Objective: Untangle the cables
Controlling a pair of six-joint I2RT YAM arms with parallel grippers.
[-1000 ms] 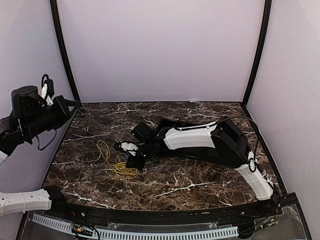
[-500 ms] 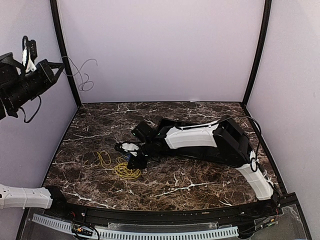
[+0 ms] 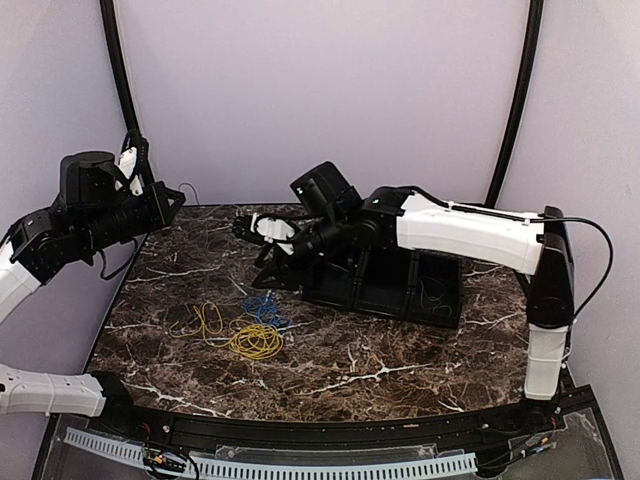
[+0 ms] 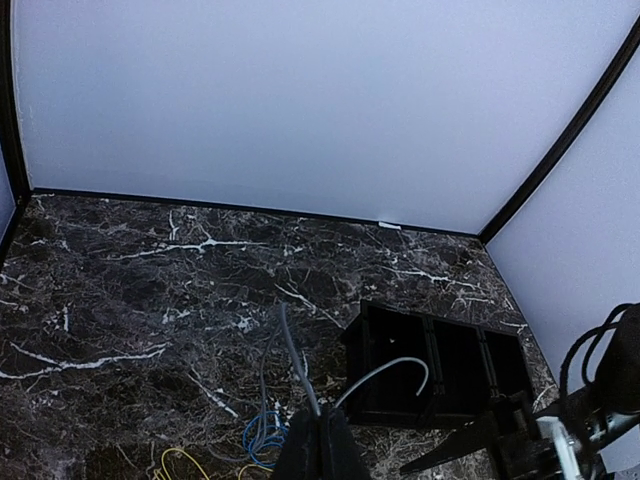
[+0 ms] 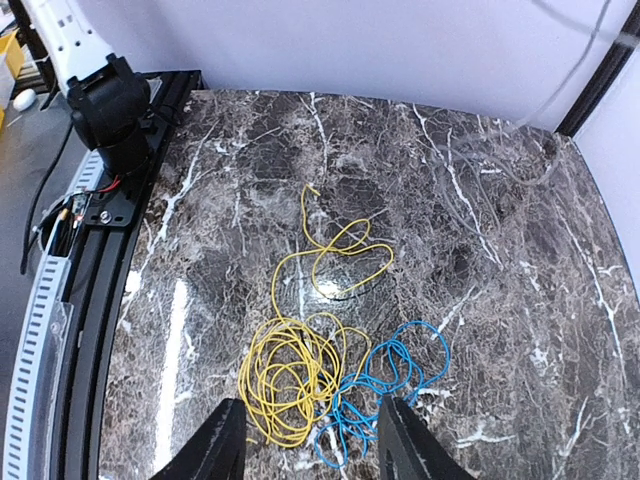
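Looking down from the top external camera, the right end effector [image 3: 250,228] hangs above the far half of the marble-patterned table [image 3: 400,370], just left of the black compartmented tray [image 3: 440,300]. The yellow cable [image 3: 252,340] and blue cable [image 3: 264,305] lie below it and toward the near edge. The right arm is clearly the nearer one. The left end effector [image 3: 168,200] is raised off the table's far left corner, well apart from both coils.

From the left wrist, that end effector's fingers are pressed together on a thin grey cable [image 4: 300,370]. It rises stiffly from the grip and one strand arcs over toward the tray.

From the right wrist, the fingers [image 5: 215,445] stand wide apart with nothing between them. The two coils sit directly beneath the gap. The yellow one is a tight round bundle of many thin, glossy turns, with a looser loop and a free tail running away from the coil. The blue one is a smaller, flatter scribble touching the yellow bundle's side, its strands crossing it there. I judge that crossing to be what a downward reach must sort out.
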